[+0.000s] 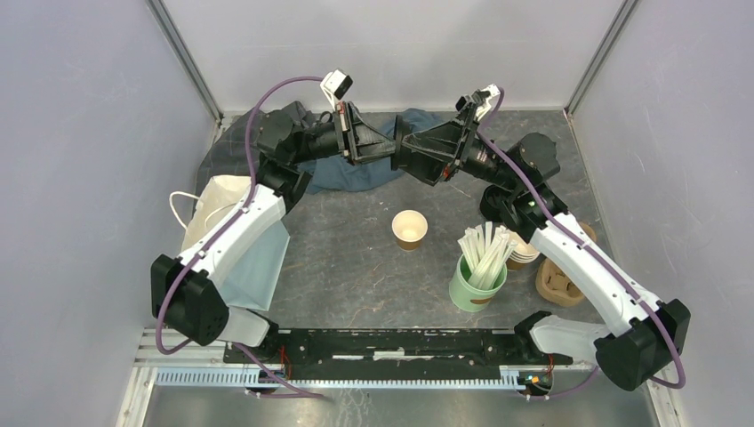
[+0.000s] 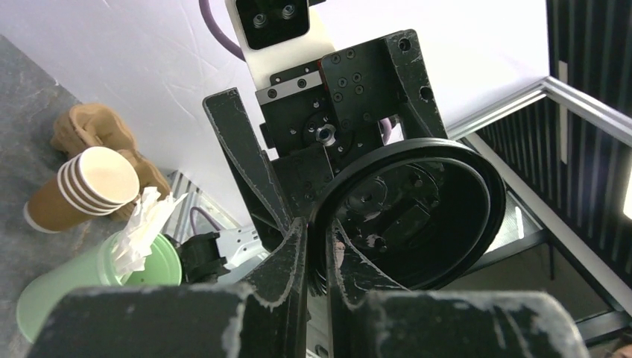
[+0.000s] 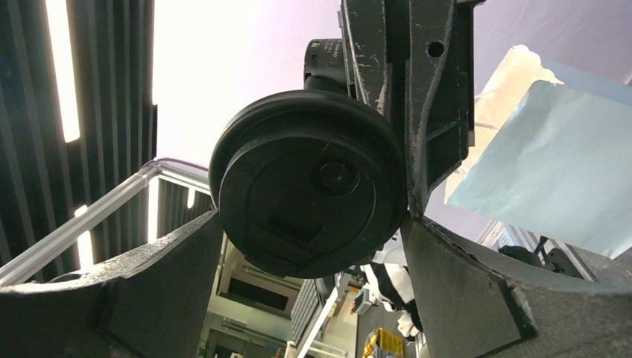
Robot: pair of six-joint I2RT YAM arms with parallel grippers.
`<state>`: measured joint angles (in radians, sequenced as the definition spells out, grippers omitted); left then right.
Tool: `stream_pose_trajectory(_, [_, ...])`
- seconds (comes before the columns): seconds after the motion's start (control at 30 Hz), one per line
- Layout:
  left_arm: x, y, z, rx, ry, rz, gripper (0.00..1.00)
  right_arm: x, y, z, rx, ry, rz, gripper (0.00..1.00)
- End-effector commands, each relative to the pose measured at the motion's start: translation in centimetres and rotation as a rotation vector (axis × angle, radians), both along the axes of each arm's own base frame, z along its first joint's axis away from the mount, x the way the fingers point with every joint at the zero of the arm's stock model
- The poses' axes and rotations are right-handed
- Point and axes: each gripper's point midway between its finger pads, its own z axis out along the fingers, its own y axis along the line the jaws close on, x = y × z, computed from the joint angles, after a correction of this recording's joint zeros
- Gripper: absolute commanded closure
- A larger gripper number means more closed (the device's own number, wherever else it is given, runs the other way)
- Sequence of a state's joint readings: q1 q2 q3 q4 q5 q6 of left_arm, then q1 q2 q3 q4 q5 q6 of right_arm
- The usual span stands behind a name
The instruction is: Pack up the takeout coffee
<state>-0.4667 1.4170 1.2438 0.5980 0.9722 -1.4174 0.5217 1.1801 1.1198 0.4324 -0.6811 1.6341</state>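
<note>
No lidded kraft cup shows in any view. A lidless brown paper cup (image 1: 409, 229) stands alone mid-table. Both arms are raised at the back and meet tip to tip. My left gripper (image 1: 388, 145) (image 2: 319, 257) is shut on the rim of a round black sip lid (image 2: 417, 216) and holds it in the air. My right gripper (image 1: 402, 153) (image 3: 313, 224) is open, its fingers (image 3: 171, 276) on either side of the same lid (image 3: 309, 186). I cannot tell whether they touch it.
A green cup of pale stirrers (image 1: 478, 276) stands right of centre, with a stack of lidless cups (image 1: 523, 252) and a brown pulp carrier (image 1: 558, 283) beside it. A light blue (image 1: 253, 267) paper bag, whitish inside, stands left. Dark cloth (image 1: 356, 173) lies at the back.
</note>
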Motion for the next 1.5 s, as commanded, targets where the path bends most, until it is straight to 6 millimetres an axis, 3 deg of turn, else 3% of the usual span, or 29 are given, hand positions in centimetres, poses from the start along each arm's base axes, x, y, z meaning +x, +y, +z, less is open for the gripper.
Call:
stream_pose_trajectory(0.0, [-1.1,0.2,0.1,0.045,-0.104,-0.016,0.98,-0.5,-0.4,2.3,0.043,-0.044,-0.011,0.08])
stream_pose_trajectory(0.23, [-1.2,0.3,0.2,0.044,-0.117,-0.016,0.98,-0.6,-0.6,1.9,0.07,-0.032,-0.008,0.07])
stream_pose_trajectory(0.37, [-1.3,0.3,0.2,0.045,-0.124,-0.018,0.98,-0.5,-0.6,1.5,0.068,-0.02,-0.01,0.17])
stream_pose_trajectory(0.6, [-1.2,0.3,0.0,0.052,-0.127,-0.017,0.97,-0.6,-0.6,0.9,0.058,-0.02,-0.005,0.22])
stream_pose_trajectory(0.77, [-0.6,0.8,-0.4,0.073,-0.131,0.02,0.61,-0.8,-0.6,0.2,0.04,-0.029,-0.001,0.25])
stream_pose_trajectory(0.9, [0.8,2.2,-1.9,0.137,-0.122,0.119,0.42,-0.4,-1.0,-1.4,-0.029,-0.044,-0.028,0.29])
stream_pose_trajectory(1.03, [2.0,4.7,-4.5,0.217,-0.073,0.242,0.27,0.8,-2.2,-4.9,-0.148,-0.043,-0.089,0.29])
stream_pose_trajectory(1.13, [3.3,6.9,-7.8,0.359,-0.021,0.37,0.19,2.9,-3.8,-10.1,-0.374,-0.068,-0.17,0.28])
stream_pose_trajectory(1.3, [4.9,8.9,-10.4,0.519,-0.032,0.488,0.17,5.8,-6.8,-18.9,-0.849,-0.158,-0.234,0.28])
stream_pose_trajectory(1.47, [6.7,9.0,-13.8,0.61,-0.008,0.486,0.17,7.2,-7.6,-22.8,-1.015,-0.187,-0.217,0.28])
